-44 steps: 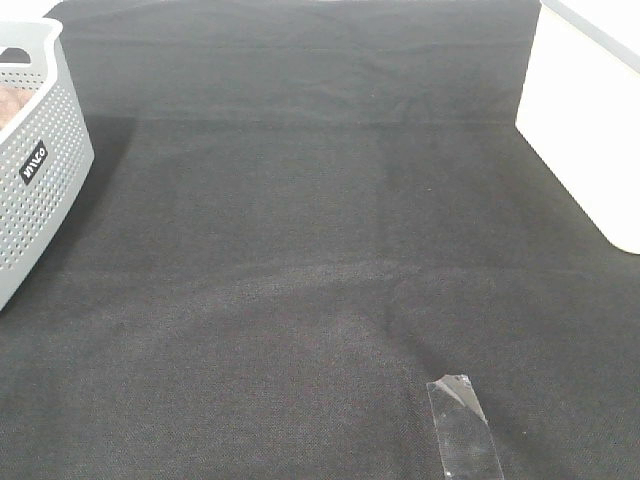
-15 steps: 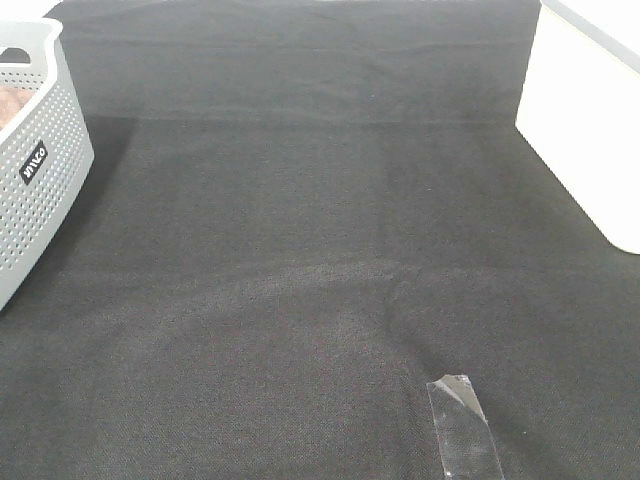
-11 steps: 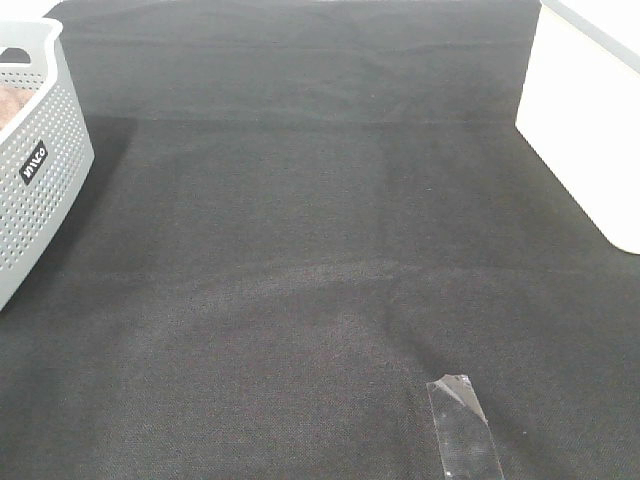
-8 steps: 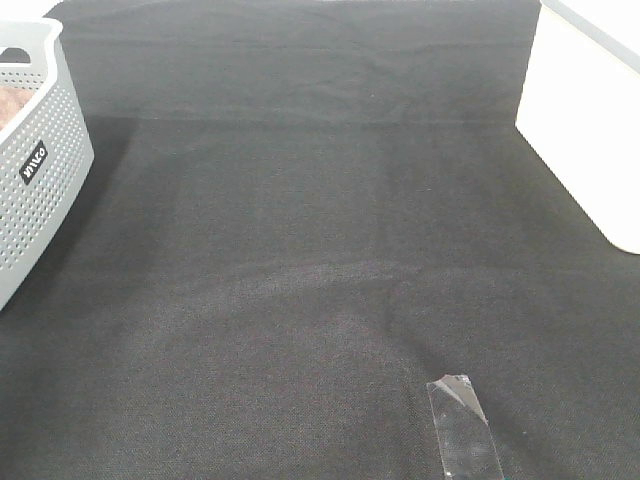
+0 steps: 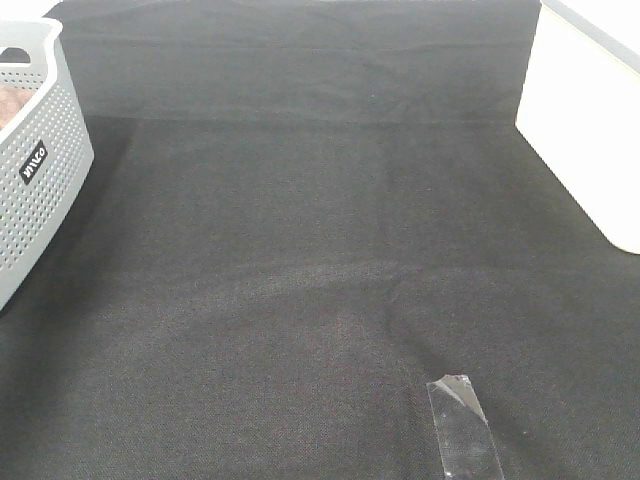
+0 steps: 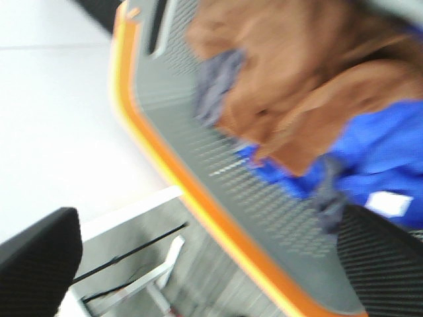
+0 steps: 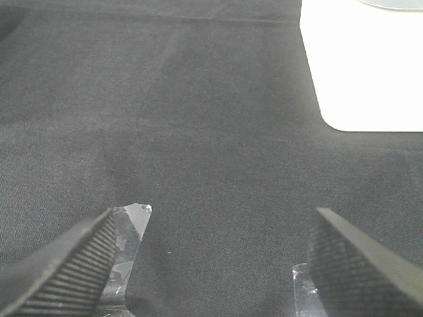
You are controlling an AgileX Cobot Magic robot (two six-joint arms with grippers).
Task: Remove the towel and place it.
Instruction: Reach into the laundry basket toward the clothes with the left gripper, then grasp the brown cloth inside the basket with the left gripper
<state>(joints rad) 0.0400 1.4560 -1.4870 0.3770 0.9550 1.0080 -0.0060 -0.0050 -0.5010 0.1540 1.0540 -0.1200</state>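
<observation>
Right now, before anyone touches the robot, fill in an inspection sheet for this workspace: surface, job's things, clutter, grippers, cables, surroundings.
surface: black cloth, flat, faint creases.
job's things: brown towel crumpled inside the grey perforated basket at the left edge, lying against a blue cloth.
clutter: strip of clear tape on the black cloth near the front.
grippers: left gripper open over the basket, empty; right gripper open over the black cloth by the tape, empty.
cables: thin dark line outside the basket, perhaps a cable; too blurred to tell.
surroundings: white block at the right edge.
</observation>
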